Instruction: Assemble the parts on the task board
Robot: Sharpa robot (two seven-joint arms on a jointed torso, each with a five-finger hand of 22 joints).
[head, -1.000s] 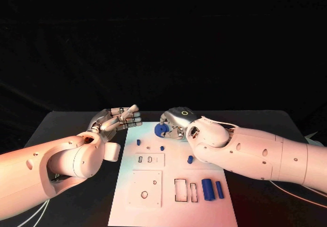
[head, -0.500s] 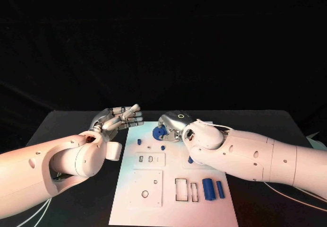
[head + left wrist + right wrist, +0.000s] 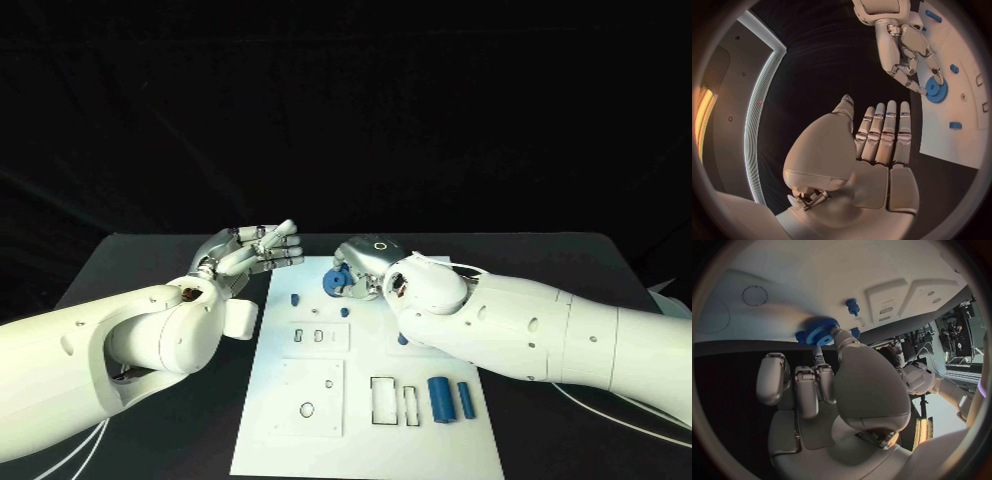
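Observation:
The white task board (image 3: 325,400) lies lengthwise in the middle of the black table. At its far end my right hand (image 3: 368,265) pinches a blue gear (image 3: 338,282) between thumb and fingertips, low over the board. The gear (image 3: 821,331) sits at the thumb tip in the right wrist view, beside a small blue peg (image 3: 853,306). My left hand (image 3: 248,253) hovers just left of the board's far corner, palm up, fingers straight and together, holding nothing. The left wrist view shows that flat left hand (image 3: 873,145), the right hand (image 3: 904,47) and the gear (image 3: 937,91) against the board.
Three small blue pegs (image 3: 294,299) (image 3: 343,313) stand on the board's far half. Two blue cylinders (image 3: 438,400) (image 3: 464,401) lie beside rectangular slots (image 3: 382,400) near the front right. My right forearm (image 3: 519,335) crosses over the board's right edge.
My right hand has shifted a little left and lower over the board's far end, carrying the gear with it. The left hand has stayed in place.

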